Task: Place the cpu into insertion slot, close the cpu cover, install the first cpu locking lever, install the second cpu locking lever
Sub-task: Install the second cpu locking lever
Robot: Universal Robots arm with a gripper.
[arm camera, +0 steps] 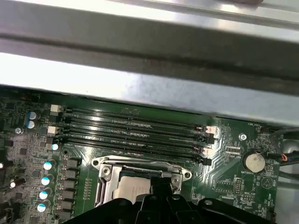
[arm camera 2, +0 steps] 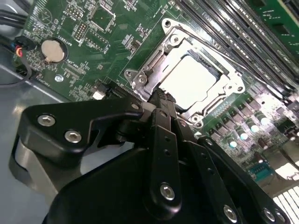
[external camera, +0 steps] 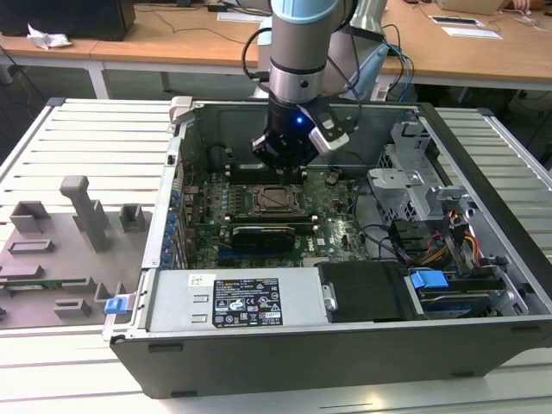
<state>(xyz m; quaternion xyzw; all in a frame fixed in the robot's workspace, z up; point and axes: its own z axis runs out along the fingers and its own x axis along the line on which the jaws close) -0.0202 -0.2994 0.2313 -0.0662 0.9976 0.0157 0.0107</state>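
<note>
The cpu, a flat silvery square, lies in the insertion slot on the green board. The cpu cover lies flat around it, and the chip's top shows through its window. My gripper has its black fingers pressed together and their tips sit at the socket's edge, right beside the chip. In the first wrist view the cpu shows just past my gripper. In the exterior view my gripper hangs inside the open case, just above the insertion slot.
Long black memory slots run beside the socket, and a coin battery sits on the board. The case's metal wall stands close by. A black card, a power supply, a drive cage and a grey fixture plate surround the work area.
</note>
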